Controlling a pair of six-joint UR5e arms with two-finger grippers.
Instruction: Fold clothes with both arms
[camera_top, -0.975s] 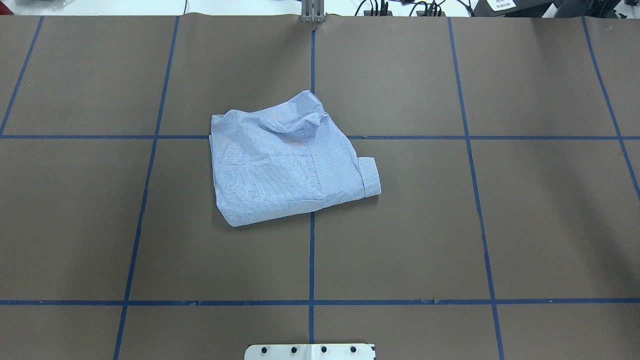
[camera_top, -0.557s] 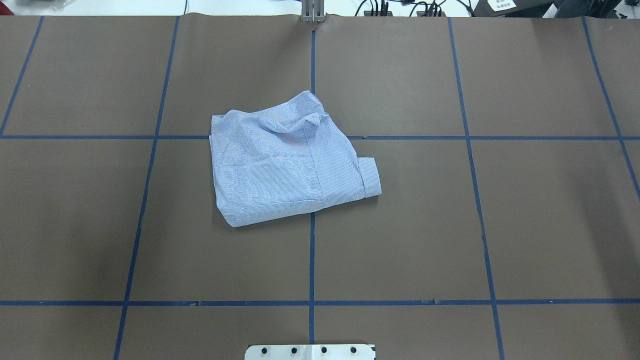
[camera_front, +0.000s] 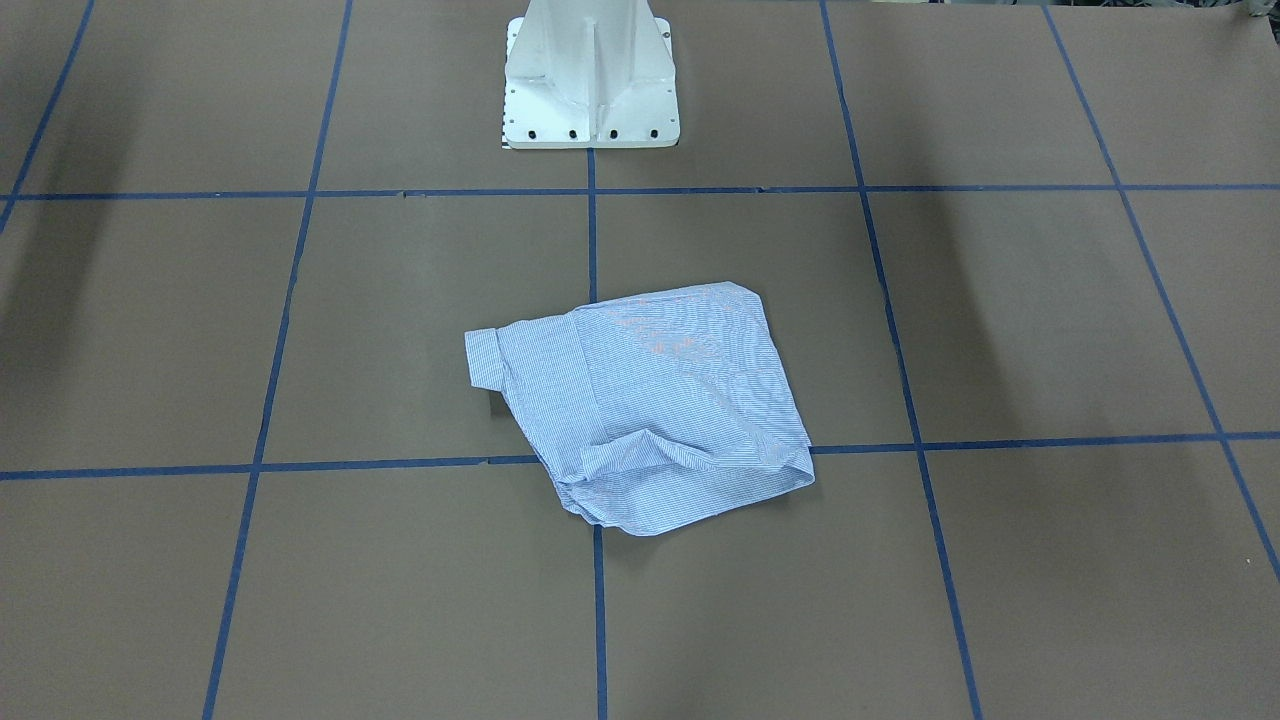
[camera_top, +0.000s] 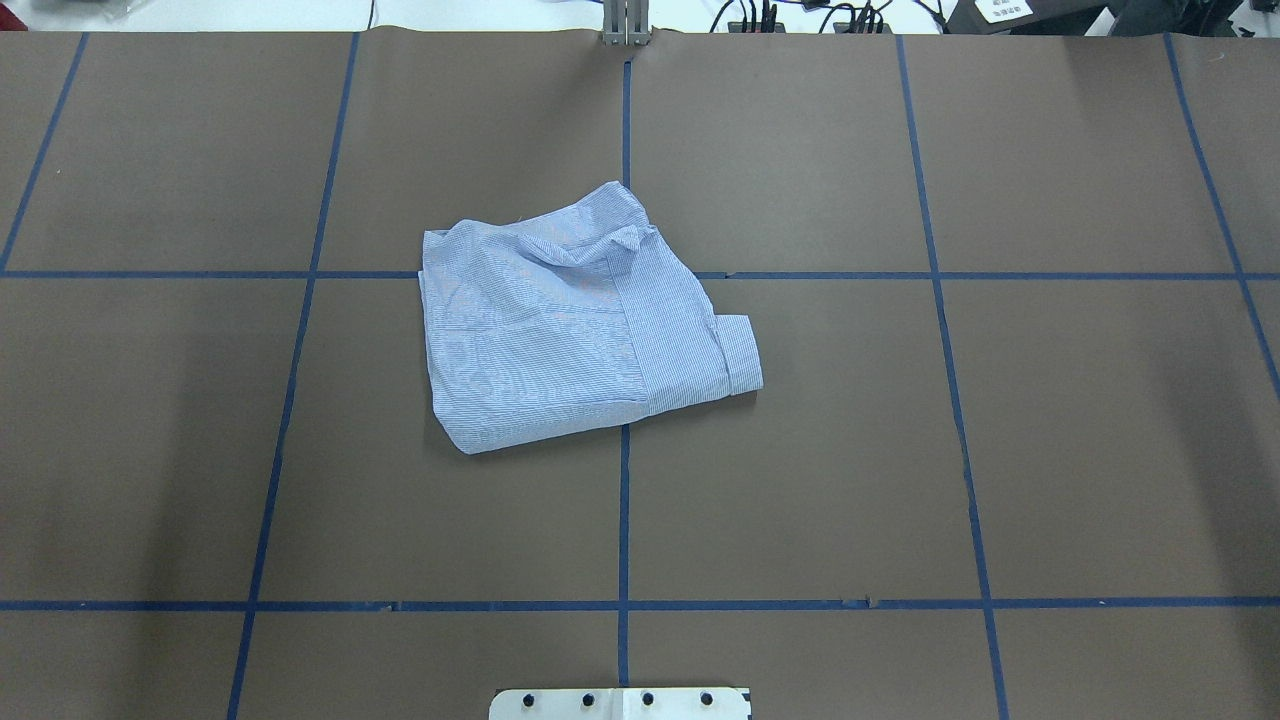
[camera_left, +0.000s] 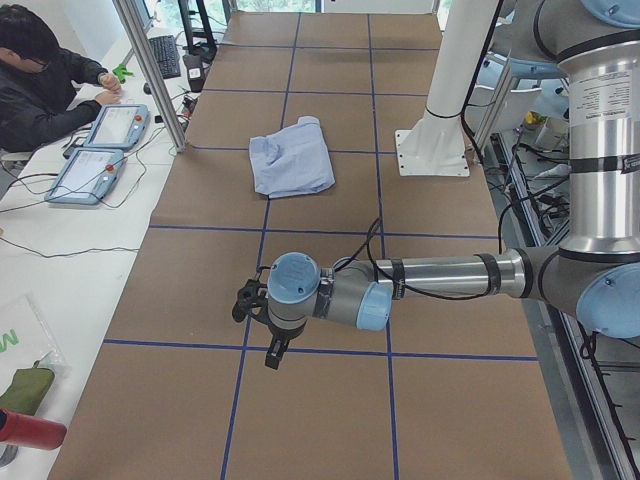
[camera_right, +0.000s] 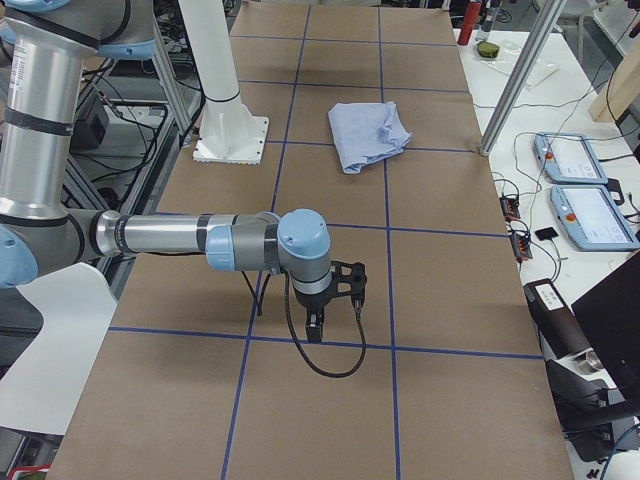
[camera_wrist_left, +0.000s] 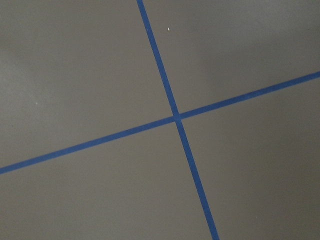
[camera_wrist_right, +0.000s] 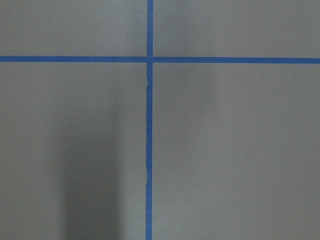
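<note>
Inspection at the table: the shirt (camera_top: 575, 320) lies as a compact folded bundle near the middle of the brown table (camera_top: 1050, 450), across the central blue tape line (camera_top: 623, 520) and mostly to its left as seen from the robot's side; nothing touches it. One cuff (camera_top: 740, 355) sticks out from the bundle's right edge; the far edge (camera_top: 600, 245) is rumpled and not flat; the near and left edges look fairly straight. The left gripper (camera_left: 246, 300) hangs over bare table well to the left of the shirt; the right gripper (camera_right: 350, 285) hangs likewise well to the right. Each shows only from a table-end camera, so I cannot tell how far either stands open; nothing appears to hang from them, and both wrist cameras show only tape crossings on bare table. The white pedestal (camera_front: 590, 80) stands at the near edge; a person (camera_left: 45, 85) sits at a side bench beyond the far edge. Judgement: the folding proper appears complete or all but complete, with both arms clear of the shirt. Should a further move be wanted, it would call for one gripper to travel in to the protruding cuff, pinch it and lay it over the bundle, while the other steadies the cloth; the rumpled far edge would want smoothing.
</note>
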